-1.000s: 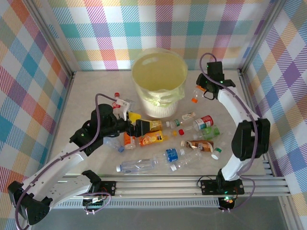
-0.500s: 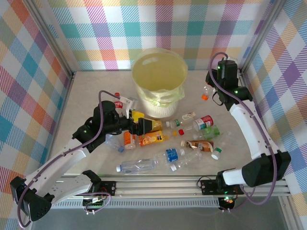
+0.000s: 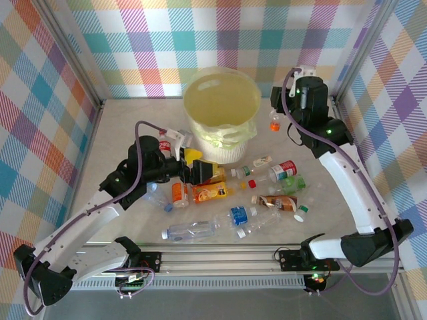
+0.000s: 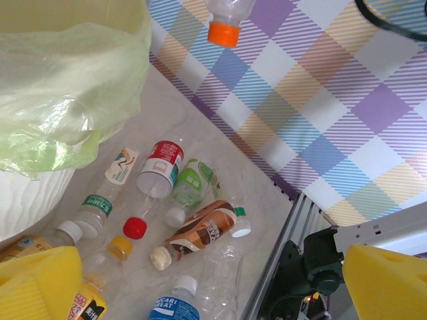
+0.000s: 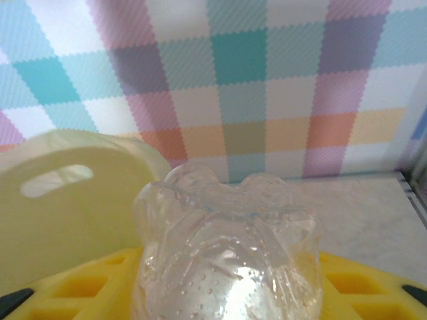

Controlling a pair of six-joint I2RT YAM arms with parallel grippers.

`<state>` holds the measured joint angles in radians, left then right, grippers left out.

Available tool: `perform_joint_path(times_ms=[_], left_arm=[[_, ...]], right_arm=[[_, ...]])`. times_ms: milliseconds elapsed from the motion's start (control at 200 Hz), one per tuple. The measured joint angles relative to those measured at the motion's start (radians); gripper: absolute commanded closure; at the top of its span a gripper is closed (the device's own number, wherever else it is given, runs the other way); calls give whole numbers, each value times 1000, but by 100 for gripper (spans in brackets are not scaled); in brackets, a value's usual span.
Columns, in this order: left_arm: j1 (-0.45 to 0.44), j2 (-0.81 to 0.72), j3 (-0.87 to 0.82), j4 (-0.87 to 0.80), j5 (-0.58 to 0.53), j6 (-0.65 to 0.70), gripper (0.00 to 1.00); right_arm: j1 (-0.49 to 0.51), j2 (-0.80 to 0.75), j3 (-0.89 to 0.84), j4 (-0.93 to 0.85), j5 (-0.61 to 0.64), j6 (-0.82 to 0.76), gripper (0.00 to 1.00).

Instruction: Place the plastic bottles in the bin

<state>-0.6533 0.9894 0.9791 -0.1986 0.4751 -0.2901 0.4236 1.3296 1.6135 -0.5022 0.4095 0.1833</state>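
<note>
**Right arm.** The right gripper [image 3: 275, 111] is clenched on a clear plastic bottle [image 3: 273, 119], which hangs with its orange cap downward. The right wrist view looks onto the bottle's dimpled base [image 5: 227, 247], seated between the yellow pads [image 5: 73, 283]. Over the last second this arm has risen from low beside the bin, swung out toward the right wall, and come back in higher. The bottle is now in the air, just outside the right rim of the bin [image 3: 230, 153] and not yet over the opening.

**Left arm.** The left gripper [image 3: 199, 167] stands released and wide open, holding nothing. It has barely shifted, and hovers over the orange-filled bottle [image 3: 212, 193] near the bin's front.

**Remaining stock.** The red-labelled bottle [image 3: 285, 169], green-labelled bottle [image 3: 293, 183], brown-labelled bottle [image 3: 277, 202] and blue-labelled bottle [image 3: 240, 215] lie on the table [image 3: 127, 127], with several others among them.

**Assessment.** The lift is complete, and the carry needs a short travel leftward over the rim before release. The task looks to be at an early stage.
</note>
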Motion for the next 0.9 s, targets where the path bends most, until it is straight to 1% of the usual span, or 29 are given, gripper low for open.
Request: perform_joint_path(times_ms=[180,410,550,695,900], left_arm=[[0,-40,0,-38,-28,17,0],[0,-75,0,-82,-86,32,0],[0,-76,2,-126,-119,49,0],[0,-76,2,-151,-137,60,0],[0,-76,2,-169,-144,71,0]], right_arm=[[24,23,96,3,-88,-33,47],[43,139,229,-6,-239,-58,45],[62,240,314,-42,-314,-76,45],[73,376,453,-102,-378,-95,45],[86,555,657,-215,-428,-119,44]])
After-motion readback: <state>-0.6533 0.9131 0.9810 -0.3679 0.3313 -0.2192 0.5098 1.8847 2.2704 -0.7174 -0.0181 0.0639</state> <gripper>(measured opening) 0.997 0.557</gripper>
